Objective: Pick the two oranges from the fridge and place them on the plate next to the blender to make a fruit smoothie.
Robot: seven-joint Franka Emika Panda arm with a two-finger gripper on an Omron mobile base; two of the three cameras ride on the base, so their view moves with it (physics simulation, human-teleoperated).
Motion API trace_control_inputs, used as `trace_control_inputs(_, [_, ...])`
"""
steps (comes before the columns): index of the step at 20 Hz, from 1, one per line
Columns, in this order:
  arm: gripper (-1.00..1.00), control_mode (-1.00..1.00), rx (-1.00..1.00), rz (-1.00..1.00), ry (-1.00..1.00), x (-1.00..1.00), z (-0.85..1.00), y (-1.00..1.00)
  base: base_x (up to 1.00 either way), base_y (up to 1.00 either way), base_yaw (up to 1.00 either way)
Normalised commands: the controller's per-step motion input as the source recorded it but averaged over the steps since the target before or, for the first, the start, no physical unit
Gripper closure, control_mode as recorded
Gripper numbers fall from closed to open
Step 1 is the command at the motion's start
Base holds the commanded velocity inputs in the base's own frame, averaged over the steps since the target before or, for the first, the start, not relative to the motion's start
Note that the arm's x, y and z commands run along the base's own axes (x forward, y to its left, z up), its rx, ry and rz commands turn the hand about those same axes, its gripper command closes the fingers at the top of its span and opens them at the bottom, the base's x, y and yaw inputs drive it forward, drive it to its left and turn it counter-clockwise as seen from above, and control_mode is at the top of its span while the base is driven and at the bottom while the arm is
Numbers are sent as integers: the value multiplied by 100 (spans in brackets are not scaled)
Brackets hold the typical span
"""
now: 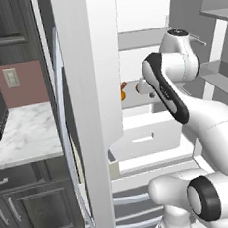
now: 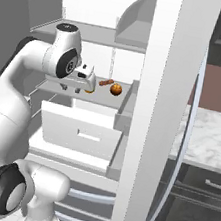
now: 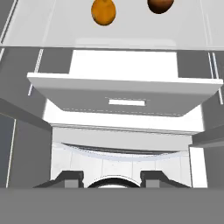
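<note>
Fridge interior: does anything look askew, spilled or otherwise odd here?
Only the white drawer: it is pulled part-way out below the shelf holding two oranges. Nothing looks spilled or damaged.

Home kitchen, rendered

Open fridge point(image 2: 166, 91) with white interior, grey shelves point(image 2: 85, 92) and a white drawer point(image 2: 81, 130). Marble-look counter point(image 1: 21, 134) over dark cabinets point(image 1: 31, 208), reddish backsplash with a wall outlet point(image 1: 11, 77). Fruit point(image 2: 116, 89) on a shelf.

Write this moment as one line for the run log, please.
phase: reaching into fridge | hand: open, holding nothing, near shelf | oranges: both on shelf | drawer: pulled out below
</note>
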Motion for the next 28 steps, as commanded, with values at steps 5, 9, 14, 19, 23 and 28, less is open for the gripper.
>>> trace_control_inputs(5, [-100,-100,5,0,-1,-10,0,0,0,0,0])
trace_control_inputs(9, [-100,-100,9,0,-3,-10,-3,9,0,0,0])
trace_control_inputs(14, [-100,-100,7,-5,-12,-3,-9,17,0,0,0])
trace_control_inputs(19, [-100,-100,0,-8,-12,0,-9,21,0,0,0])
trace_control_inputs(23, [-100,-100,0,-7,-11,7,-17,23,0,0,0])
trace_control_inputs(28, [-100,-100,0,-8,-2,21,-10,8,0,0,0])
